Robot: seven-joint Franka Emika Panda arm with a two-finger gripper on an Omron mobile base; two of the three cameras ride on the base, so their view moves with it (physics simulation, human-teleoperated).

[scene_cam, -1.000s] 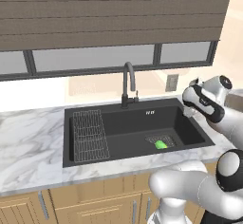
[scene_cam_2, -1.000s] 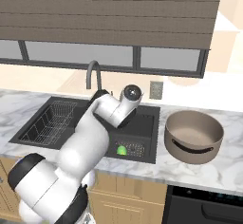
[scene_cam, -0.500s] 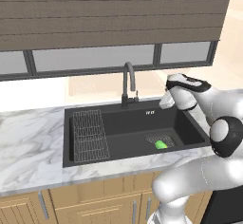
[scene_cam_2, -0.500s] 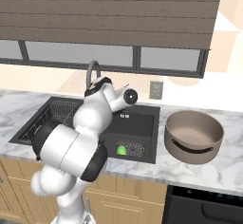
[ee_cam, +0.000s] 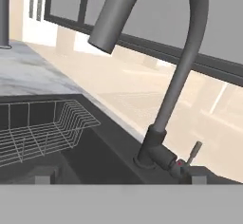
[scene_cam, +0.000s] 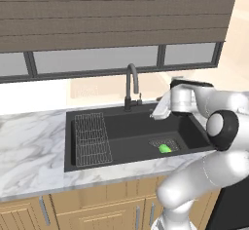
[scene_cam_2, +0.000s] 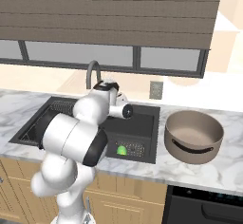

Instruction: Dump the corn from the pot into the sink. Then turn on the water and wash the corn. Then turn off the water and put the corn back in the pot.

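The corn is a small bright green lump on the drain grate at the right of the black sink; it also shows in the right base view as the corn. The taupe pot stands upright on the marble counter right of the sink, with no corn visible inside. My gripper hangs over the sink's back right part, just right of the dark curved faucet. In the hand view the gripper is open and holds nothing. It faces the faucet and its small side lever at close range.
A wire rack lies in the left part of the basin. A wall outlet sits behind the counter between sink and pot. Marble counter stretches left of the sink. Window and blinds run along the back wall.
The arm has swung left from the sink's right rim to just beside the faucet. The gripper has stayed open. Corn and pot have not moved.
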